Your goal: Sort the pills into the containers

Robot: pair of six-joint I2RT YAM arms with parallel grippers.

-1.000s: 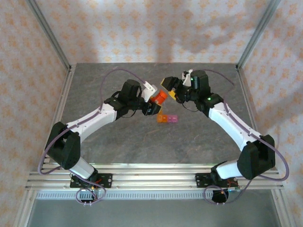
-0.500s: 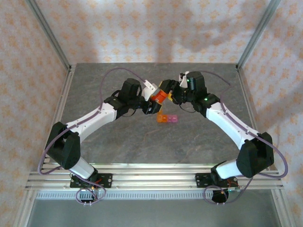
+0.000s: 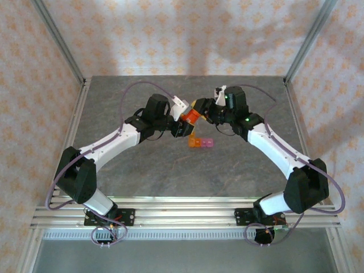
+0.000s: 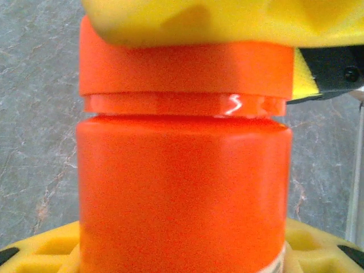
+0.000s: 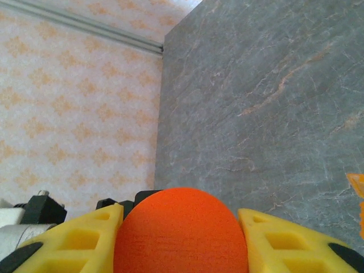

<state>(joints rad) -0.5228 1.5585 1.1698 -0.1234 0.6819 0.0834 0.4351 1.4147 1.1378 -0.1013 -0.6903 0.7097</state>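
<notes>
over the table (image 3: 170, 170) our two arms bend inward and meet, wrists facing. the orange bottle (image 4: 182, 187) lies between the claws. its long axis runs from the left gripper (image 3: 183, 124), clenched on its body, straight into the right gripper (image 3: 200, 109), whose yellow fingers (image 5: 85, 239) pinch the cap (image 5: 181, 227). we judge a twist about that axis comes next. the containers (image 3: 201, 143) sit on the table just below both claws, on their near side.
</notes>
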